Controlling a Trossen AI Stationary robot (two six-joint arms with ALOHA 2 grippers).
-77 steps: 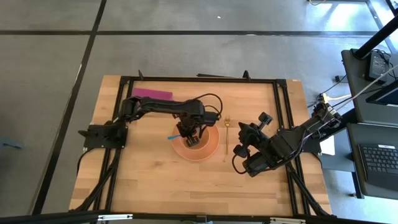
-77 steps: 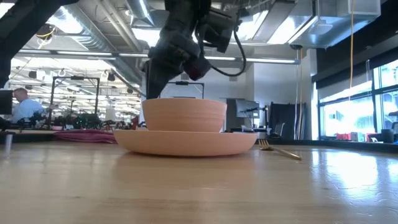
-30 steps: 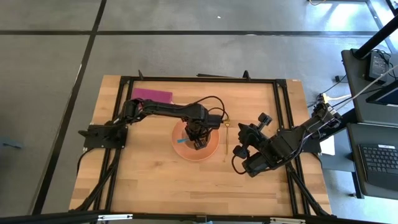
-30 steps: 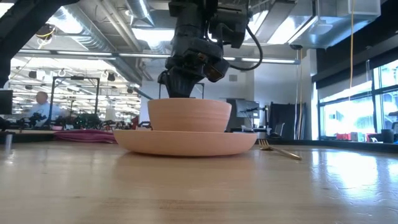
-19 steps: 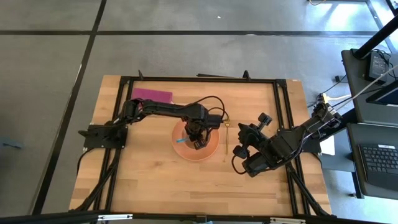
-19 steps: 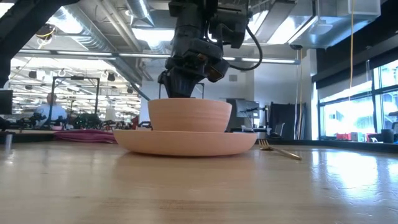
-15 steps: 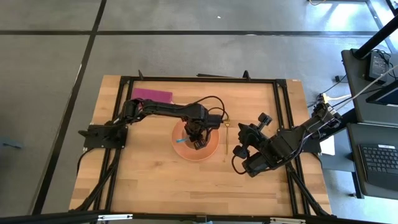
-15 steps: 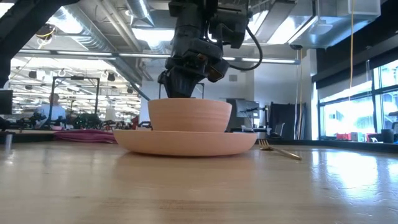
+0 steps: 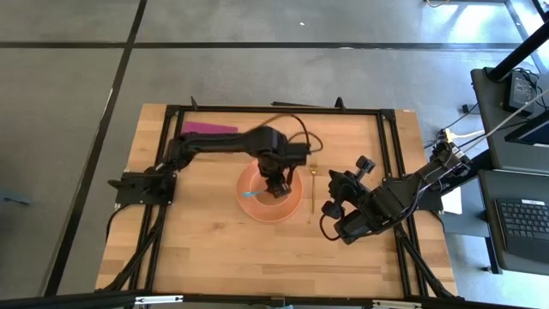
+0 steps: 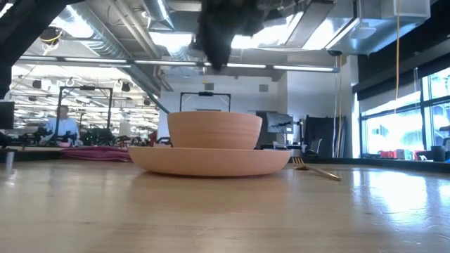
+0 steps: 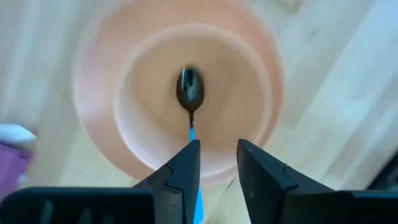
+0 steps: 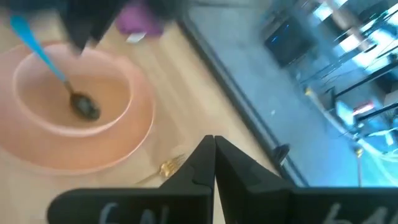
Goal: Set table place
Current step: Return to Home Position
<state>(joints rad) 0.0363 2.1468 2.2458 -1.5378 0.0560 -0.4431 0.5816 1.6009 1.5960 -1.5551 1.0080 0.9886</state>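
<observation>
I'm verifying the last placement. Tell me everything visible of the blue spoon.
The blue spoon has a dark oval head and a thin bright-blue handle. It lies inside the light orange bowl, head on the bowl's floor near the centre, handle slanting up past the rim. Nothing grips it; the left gripper hovers above, fingers apart.

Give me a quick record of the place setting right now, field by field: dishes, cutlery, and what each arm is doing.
plate: light orange plate on the table
bowl: light orange bowl stacked on the plate
spoon: blue-handled spoon inside the bowl, handle reaching the rim
fork: gold fork on the table beside the plate, on the right arm's side
left arm: left gripper above the bowl, fingers open, holding nothing
right arm: right gripper beyond the fork, fingers shut, empty
</observation>
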